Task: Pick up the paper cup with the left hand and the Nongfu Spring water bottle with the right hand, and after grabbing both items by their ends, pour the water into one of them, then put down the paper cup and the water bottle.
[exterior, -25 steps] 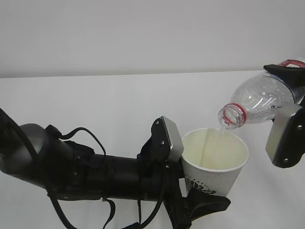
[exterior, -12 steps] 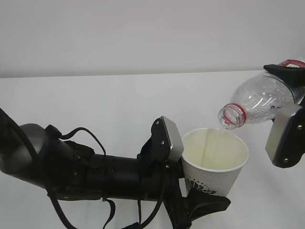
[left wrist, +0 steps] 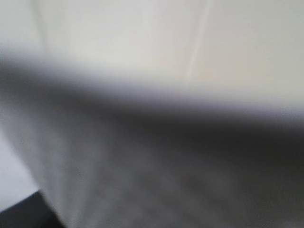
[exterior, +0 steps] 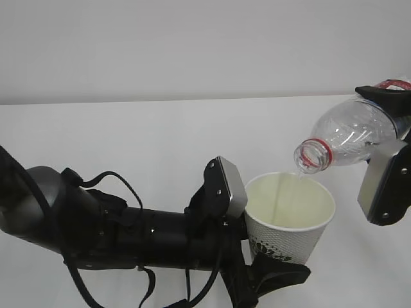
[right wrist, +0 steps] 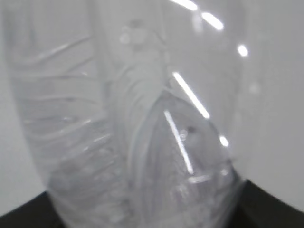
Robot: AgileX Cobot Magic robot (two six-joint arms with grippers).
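i had the left hand (exterior: 273, 253) clamped around the lower part of the paper cup (exterior: 290, 218), holding it upright off the table (exterior: 128, 135) at about 5 o'clock in the outside camera. the right hand (exterior: 393, 151) was clamped on the base end of the water bottle (exterior: 350, 138) at 3 o'clock, tipping it so the open mouth pointed toward 8 o'clock, just above the cup's far rim. a thin thread of water (exterior: 297, 176) seemed to drop from the mouth into the cup, though it was faint. my right wrist camera showed only the ribbed clear wall of the bottle, close and blurred; the left showed only a blur of the cup. to pour well, i judged i should hold the cup dead level, keep the mouth inside the rim line, and raise the tilt slowly, since the bottle looked nearly empty and the cup wall could dent under a harder squeeze.
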